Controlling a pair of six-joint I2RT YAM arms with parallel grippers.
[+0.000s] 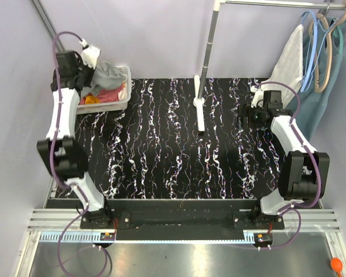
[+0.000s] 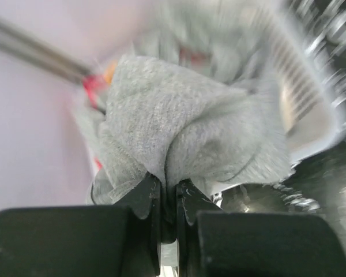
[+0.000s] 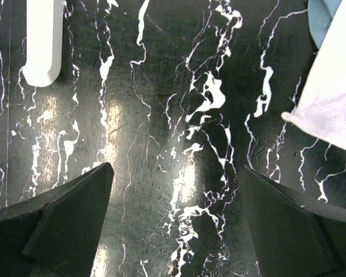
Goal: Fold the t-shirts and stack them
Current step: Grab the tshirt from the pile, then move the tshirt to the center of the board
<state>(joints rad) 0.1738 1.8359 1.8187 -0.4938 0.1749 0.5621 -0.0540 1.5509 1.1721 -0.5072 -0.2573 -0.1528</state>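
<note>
1. Two arms are in view, but only the left gripper [image 2: 168,190] carries something. Its jaws are clenched on a fold of the grey t-shirt [image 2: 179,115], which is bunched over the bin [image 1: 126,86] at the far left corner of the counter [image 1: 173,167].
2. We judge the step in hand to be pulling this shirt out of the bin and bringing it to the middle of the counter.
3. To do it well, we should rise straight up until the cloth is free of the bin's rim. The other clothes [image 1: 106,95] underneath may cling and come along. After that we move slowly toward the middle.
4. We see the right gripper [image 3: 174,170] released, jaws wide apart, over bare counter near the right edge. It could take a second corner of the shirt for spreading.
5. We find the counter black with white veins and glossy, so cloth will probably slide easily on it.
6. A white rack foot [image 1: 200,115] stands at the middle of the far edge. Garments on hangers [image 1: 320,52] hang beyond the far right corner. We see pale purple walls [image 1: 161,34].
</note>
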